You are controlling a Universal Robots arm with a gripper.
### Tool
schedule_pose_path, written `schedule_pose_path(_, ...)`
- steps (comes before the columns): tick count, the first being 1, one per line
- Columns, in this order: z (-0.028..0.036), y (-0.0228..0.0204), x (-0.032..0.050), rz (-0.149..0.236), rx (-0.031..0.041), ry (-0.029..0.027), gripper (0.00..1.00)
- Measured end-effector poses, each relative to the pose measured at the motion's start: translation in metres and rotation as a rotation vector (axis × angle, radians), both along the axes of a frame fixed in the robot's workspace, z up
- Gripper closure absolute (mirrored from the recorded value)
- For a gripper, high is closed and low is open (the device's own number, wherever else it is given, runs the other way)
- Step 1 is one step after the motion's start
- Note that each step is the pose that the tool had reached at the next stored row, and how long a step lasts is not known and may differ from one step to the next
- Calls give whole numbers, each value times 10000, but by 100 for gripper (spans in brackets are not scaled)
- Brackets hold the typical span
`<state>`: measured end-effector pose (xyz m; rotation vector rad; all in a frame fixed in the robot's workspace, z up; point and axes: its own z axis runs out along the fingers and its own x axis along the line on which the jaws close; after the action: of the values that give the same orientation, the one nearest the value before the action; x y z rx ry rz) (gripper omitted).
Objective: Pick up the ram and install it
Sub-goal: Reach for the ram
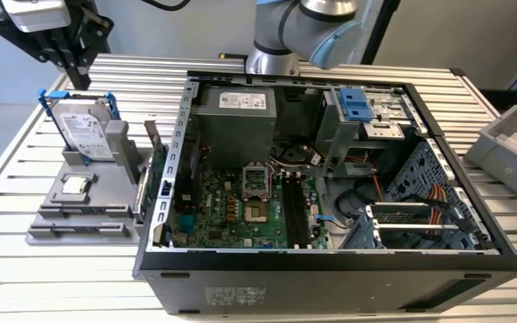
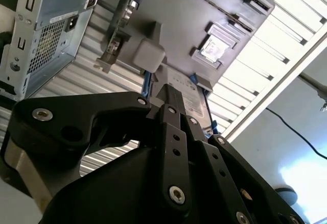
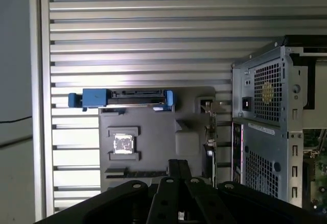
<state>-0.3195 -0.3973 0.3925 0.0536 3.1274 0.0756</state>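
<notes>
Pincer [image 3: 179,169]: black jointed links, clenched, nothing gripped.
Pose: pointing straight down, hovering above the tray [image 3: 194,106] (not touching it).
Ram [image 3: 138,173]: thin dark stick, edge-up in a slot of the grey plastic tray, below the pincer.
Hard drive [image 1: 86,131]: silver, blue rails, upright beneath the pincer.

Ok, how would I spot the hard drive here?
On the exterior view's left of the open computer case sits a grey parts holder. The hard drive stands upright at its far end, the only silver box with blue rails; the green card beside it is thin.
</notes>
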Motion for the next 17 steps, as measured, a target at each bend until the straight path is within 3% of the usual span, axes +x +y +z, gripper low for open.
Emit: schedule_pose_path(17, -1, 0, -284, 2, 0, 1, 100)
